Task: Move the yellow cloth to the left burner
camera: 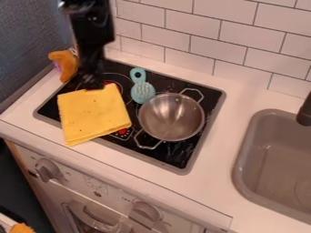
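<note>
At the far left of the upper part of the frame, an orange toy (65, 64) stands on the counter (108, 158), just beside the gripper (92, 86). The gripper hangs down in the upper left, at the upper edge of the cloth (95, 114); whether its jaws are wide, narrow or closed on the edge, I cannot tell. From the jaws, the cloth lies toward the bottom of the frame, almost square, so its long axis gives little help. It lies flat across the left part of the stove (173, 158), and its lower corner passes over the rim onto the counter. A part of the burner (126, 81) shows at its upper right, so I judge a short shift upward is needed. Right of the cloth, room is narrow: the brush (142, 92) is near, and the pot (171, 117) just beside.
</note>
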Available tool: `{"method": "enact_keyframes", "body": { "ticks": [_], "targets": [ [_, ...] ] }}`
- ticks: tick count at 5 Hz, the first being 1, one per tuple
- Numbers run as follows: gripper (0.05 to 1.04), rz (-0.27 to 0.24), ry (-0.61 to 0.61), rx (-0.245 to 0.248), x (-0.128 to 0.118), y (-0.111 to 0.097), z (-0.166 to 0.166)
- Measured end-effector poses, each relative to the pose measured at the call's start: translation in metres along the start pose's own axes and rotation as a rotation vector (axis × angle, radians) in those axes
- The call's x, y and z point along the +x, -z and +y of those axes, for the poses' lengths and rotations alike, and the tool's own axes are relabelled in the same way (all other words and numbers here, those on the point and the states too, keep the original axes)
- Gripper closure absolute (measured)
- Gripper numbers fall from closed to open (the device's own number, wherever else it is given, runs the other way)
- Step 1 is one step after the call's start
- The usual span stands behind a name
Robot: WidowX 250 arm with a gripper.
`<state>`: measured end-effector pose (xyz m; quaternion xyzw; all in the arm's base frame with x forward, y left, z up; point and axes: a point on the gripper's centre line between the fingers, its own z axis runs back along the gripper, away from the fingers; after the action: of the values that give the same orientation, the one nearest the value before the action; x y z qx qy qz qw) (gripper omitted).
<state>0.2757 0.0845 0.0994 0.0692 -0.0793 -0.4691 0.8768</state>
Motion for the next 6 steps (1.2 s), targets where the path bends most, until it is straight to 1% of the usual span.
{"method": "enact_keyframes", "body": {
  "ticks": [1,2,3,4,5,6],
  "targets": [
    [0.083,0.007,-0.06,-0.022,-0.019,0.01,-0.007],
    [0.083,0.013,-0.102,-0.015,-0.035,0.019,-0.007],
    [0.083,0.039,-0.096,-0.04,-0.034,0.03,-0.004],
    [0.083,0.052,-0.104,-0.037,-0.031,0.044,0.001],
    [0.083,0.054,-0.083,-0.055,-0.018,0.061,0.003],
    [0.083,0.051,-0.073,-0.051,-0.01,0.069,0.005]
  ]
}}
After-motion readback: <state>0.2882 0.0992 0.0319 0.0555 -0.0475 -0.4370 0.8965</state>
